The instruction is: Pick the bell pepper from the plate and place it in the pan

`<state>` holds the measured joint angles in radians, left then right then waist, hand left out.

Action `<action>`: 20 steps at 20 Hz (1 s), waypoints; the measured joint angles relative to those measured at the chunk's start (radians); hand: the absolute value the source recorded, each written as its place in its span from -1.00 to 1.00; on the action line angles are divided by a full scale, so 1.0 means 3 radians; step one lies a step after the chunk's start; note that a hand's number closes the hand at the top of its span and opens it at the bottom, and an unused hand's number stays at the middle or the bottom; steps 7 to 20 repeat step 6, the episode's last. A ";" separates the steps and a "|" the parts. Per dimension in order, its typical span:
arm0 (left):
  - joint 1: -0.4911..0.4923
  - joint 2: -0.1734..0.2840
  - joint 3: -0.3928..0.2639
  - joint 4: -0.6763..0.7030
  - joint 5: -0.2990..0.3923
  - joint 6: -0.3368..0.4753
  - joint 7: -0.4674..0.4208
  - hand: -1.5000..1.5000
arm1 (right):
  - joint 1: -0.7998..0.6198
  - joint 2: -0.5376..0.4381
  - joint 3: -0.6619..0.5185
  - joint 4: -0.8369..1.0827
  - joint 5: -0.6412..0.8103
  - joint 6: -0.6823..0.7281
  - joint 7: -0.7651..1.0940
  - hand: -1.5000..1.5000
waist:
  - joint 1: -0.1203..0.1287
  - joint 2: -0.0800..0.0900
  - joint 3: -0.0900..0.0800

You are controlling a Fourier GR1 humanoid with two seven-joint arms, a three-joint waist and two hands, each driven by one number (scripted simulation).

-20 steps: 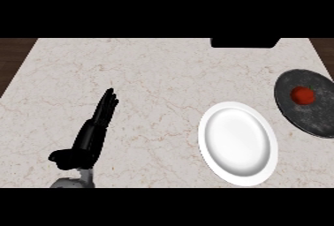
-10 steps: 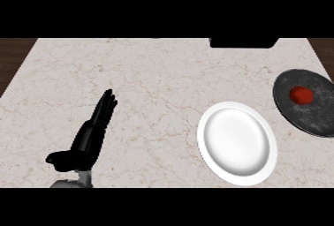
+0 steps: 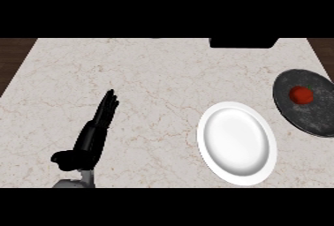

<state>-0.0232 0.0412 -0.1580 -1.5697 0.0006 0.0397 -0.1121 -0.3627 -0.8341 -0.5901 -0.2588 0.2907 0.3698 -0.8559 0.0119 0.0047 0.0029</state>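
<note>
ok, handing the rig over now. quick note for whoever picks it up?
Left hand: open, fingers straight, resting over the counter at lower left, holding nothing.
Right hand: not in view.
Bell pepper: red, lying in the dark pan at the right edge.
Plate: white, beside the pan, nothing on it.
Done: the pepper is off the plate and in the pan.
Left: nothing visible, apart from confirming where the right hand is.

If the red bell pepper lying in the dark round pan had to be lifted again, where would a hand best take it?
Across its rounded body, from above. The red bell pepper sits small and compact in the upper half of the dark round pan, with bare pan all round it, so fingers could close on opposite sides. No stem can be made out. Only the left hand shows, open and far off.
</note>
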 measured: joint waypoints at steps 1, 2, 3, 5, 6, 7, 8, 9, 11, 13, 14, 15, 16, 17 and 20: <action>-0.0001 -0.0008 -0.0013 -0.0008 -0.0008 0.0001 0.0017 0.00 | 0.0014 0.0002 0.0014 0.0006 0.0002 -0.0019 -0.0023 -1.00 | 0.0001 0.0000 0.0000; -0.0001 -0.0008 -0.0014 -0.0025 -0.0008 -0.0003 0.0026 0.00 | 0.0047 0.0010 0.0025 0.0010 0.0000 -0.0036 -0.0054 -1.00 | 0.0000 0.0000 0.0000; -0.0011 0.0019 0.0018 -0.0019 0.0002 -0.0023 0.0008 0.00 | 0.0071 0.0015 0.0043 0.0002 0.0003 -0.0055 -0.0076 -1.00 | -0.0002 0.0000 0.0000; -0.0013 0.0026 0.0032 -0.0057 0.0012 -0.0028 0.0047 0.00 | 0.0042 0.0032 0.0059 -0.0003 -0.0001 -0.0126 -0.0096 -1.00 | 0.0003 0.0000 0.0002; -0.0049 0.0047 0.0072 -0.0017 0.0040 -0.0060 0.0041 0.00 | 0.0028 0.0012 0.0066 -0.0011 -0.0003 -0.0147 -0.0104 -1.00 | 0.0002 0.0001 0.0002; -0.0049 0.0047 0.0072 -0.0017 0.0040 -0.0060 0.0041 0.00 | 0.0028 0.0012 0.0066 -0.0011 -0.0003 -0.0147 -0.0104 -1.00 | 0.0002 0.0001 0.0002; -0.0049 0.0047 0.0072 -0.0017 0.0040 -0.0060 0.0041 0.00 | 0.0028 0.0012 0.0066 -0.0011 -0.0003 -0.0147 -0.0104 -1.00 | 0.0002 0.0001 0.0002; -0.0049 0.0047 0.0072 -0.0017 0.0040 -0.0060 0.0041 0.00 | 0.0028 0.0012 0.0066 -0.0011 -0.0003 -0.0147 -0.0104 -1.00 | 0.0002 0.0001 0.0002; -0.0049 0.0047 0.0072 -0.0017 0.0040 -0.0060 0.0041 0.00 | 0.0028 0.0012 0.0066 -0.0011 -0.0003 -0.0147 -0.0104 -1.00 | 0.0002 0.0001 0.0002; -0.0049 0.0047 0.0072 -0.0017 0.0040 -0.0060 0.0041 0.00 | 0.0028 0.0012 0.0066 -0.0011 -0.0003 -0.0147 -0.0104 -1.00 | 0.0002 0.0001 0.0002; -0.0049 0.0047 0.0072 -0.0017 0.0040 -0.0060 0.0041 0.00 | 0.0028 0.0012 0.0066 -0.0011 -0.0003 -0.0147 -0.0104 -1.00 | 0.0002 0.0001 0.0002; -0.0049 0.0047 0.0072 -0.0017 0.0040 -0.0060 0.0041 0.00 | 0.0028 0.0012 0.0066 -0.0011 -0.0003 -0.0147 -0.0104 -1.00 | 0.0002 0.0001 0.0002; -0.0049 0.0047 0.0072 -0.0017 0.0040 -0.0060 0.0041 0.00 | 0.0028 0.0012 0.0066 -0.0011 -0.0003 -0.0147 -0.0104 -1.00 | 0.0002 0.0001 0.0002; -0.0049 0.0047 0.0072 -0.0017 0.0040 -0.0060 0.0041 0.00 | 0.0028 0.0012 0.0066 -0.0011 -0.0003 -0.0147 -0.0104 -1.00 | 0.0002 0.0001 0.0002; -0.0049 0.0047 0.0072 -0.0017 0.0040 -0.0060 0.0041 0.00 | 0.0028 0.0012 0.0066 -0.0011 -0.0003 -0.0147 -0.0104 -1.00 | 0.0002 0.0001 0.0002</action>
